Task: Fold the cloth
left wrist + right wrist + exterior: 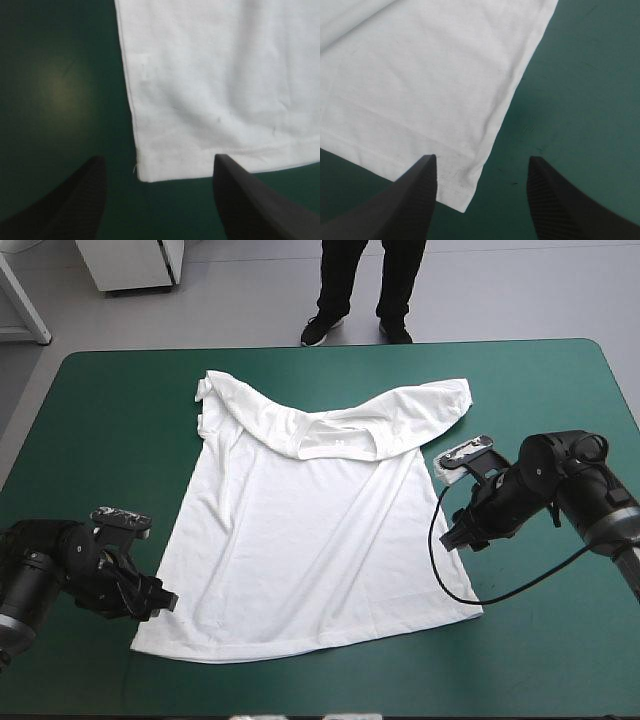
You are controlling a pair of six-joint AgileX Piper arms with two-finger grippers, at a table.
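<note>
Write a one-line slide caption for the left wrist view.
Open left hand framing a hem corner of the white T-shirt, spread on the teal-green cover.

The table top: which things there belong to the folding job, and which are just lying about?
Belong to the job:
the white T-shirt, spread out
the left hand, open by one hem corner
the right hand, open by the other

Just there:
the teal-green cover beneath

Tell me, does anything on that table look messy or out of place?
Only the T-shirt: its body lies flat, but both sleeves at the far end are rumpled, the left sleeve bunched, the right sleeve seemingly folded over. Nothing looks damaged.
</note>
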